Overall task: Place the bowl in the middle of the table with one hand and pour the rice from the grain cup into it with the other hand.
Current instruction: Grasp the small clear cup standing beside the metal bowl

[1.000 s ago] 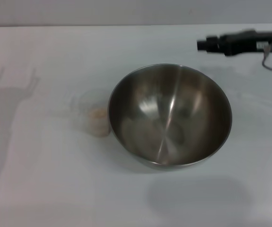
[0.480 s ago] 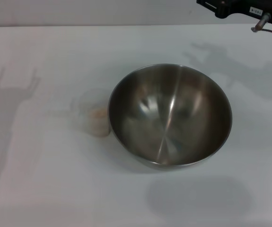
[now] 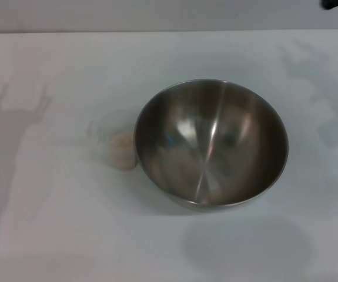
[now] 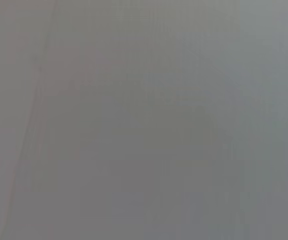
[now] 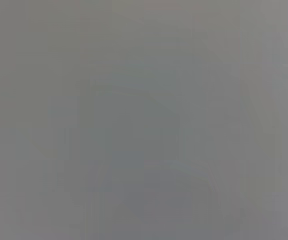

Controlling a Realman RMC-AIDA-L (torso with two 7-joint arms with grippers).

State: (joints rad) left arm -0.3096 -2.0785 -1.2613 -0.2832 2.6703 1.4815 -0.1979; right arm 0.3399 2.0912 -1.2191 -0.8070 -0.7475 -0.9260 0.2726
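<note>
The steel bowl (image 3: 211, 144) stands upright on the white table (image 3: 51, 235), slightly right of the middle of the head view, and nothing lies inside it. Touching or nearly touching the bowl's left side is the clear grain cup (image 3: 114, 141), upright, with a low tan layer of rice (image 3: 121, 141) in it. Only a black sliver of my right gripper (image 3: 337, 4) shows at the top right corner, far from both. My left gripper is out of view. Both wrist views show only plain grey.
A shadow of an arm (image 3: 13, 117) falls on the table's left side. The table's far edge (image 3: 157, 31) runs along the top, against a grey wall.
My right gripper has pulled up and to the right, from above the table beyond the bowl to the frame's top right corner. Bowl and cup have not moved.
</note>
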